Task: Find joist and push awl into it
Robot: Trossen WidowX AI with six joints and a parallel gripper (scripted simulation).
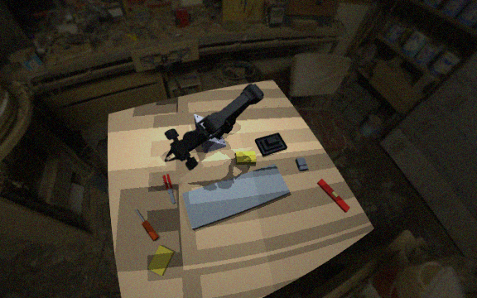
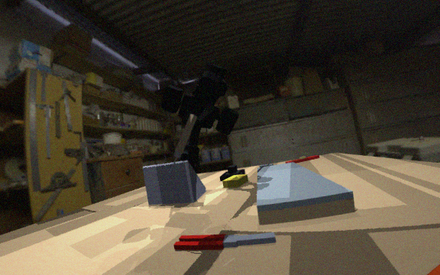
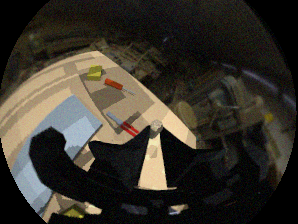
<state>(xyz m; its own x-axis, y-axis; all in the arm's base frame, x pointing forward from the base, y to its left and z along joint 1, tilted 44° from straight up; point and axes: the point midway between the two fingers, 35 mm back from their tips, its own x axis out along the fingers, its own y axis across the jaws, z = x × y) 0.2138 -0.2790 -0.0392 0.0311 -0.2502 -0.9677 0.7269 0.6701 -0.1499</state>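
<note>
My gripper is shut on the awl. The awl hangs tilted, thin point down, near the top of the lavender wedge block in the exterior view; in the top view the arm hides most of it. The blue-grey floor panel lies flat on the table, away from the awl. No hole can be made out in it. The black tray lies behind the panel, with a dark block, seemingly the stud finder, in it.
A yellow block lies between panel and tray. Red-handled pliers, an orange screwdriver and a yellow pad lie left. A small grey block and a red level lie right.
</note>
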